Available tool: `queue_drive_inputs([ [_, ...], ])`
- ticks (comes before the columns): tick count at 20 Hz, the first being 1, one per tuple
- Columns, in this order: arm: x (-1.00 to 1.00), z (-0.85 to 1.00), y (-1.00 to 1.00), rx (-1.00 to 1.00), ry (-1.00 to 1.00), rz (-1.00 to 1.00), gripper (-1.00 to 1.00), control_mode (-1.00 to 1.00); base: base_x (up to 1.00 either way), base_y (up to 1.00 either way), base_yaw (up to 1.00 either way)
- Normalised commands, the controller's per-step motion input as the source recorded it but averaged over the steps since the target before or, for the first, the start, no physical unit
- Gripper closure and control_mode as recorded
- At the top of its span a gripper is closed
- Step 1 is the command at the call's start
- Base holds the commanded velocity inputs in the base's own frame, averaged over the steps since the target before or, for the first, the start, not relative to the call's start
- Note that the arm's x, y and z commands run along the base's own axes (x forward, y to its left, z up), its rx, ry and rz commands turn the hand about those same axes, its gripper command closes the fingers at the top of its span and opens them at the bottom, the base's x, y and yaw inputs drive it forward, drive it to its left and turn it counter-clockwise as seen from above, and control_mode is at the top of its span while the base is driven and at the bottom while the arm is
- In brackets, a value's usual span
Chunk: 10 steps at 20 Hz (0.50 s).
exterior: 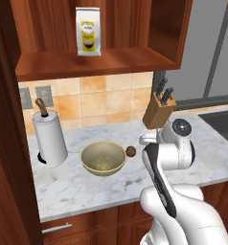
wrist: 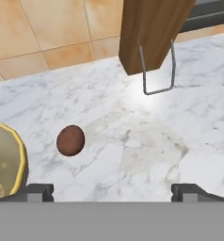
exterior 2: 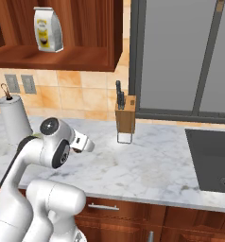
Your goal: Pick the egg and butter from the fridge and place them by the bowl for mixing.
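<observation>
The small reddish-brown rounded egg (wrist: 70, 140) lies on the marble counter (wrist: 147, 141) just beside the tan-olive bowl (exterior: 103, 158); the gripper (wrist: 111, 190) hangs spread wide and empty above; likely light, fragile, prone to rolling; pinch its middle gently

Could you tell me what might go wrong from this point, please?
The egg lies loose on the marble counter beside the bowl, so it could roll if nudged. The open end effector hovers close above it; a careless withdrawal might clip the egg or the knife block ahead.
</observation>
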Motion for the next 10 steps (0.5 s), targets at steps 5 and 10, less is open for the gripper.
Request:
queue_drive_inputs([
  [5,-0.47,0.36,-0.03,0.0,0.01,0.01,-1.0,-1.0,0.0,0.0,0.0],
  [10,-0.43,0.41,-0.04,0.0,0.04,0.1,-1.0,-1.0,0.0,0.0,0.0],
])
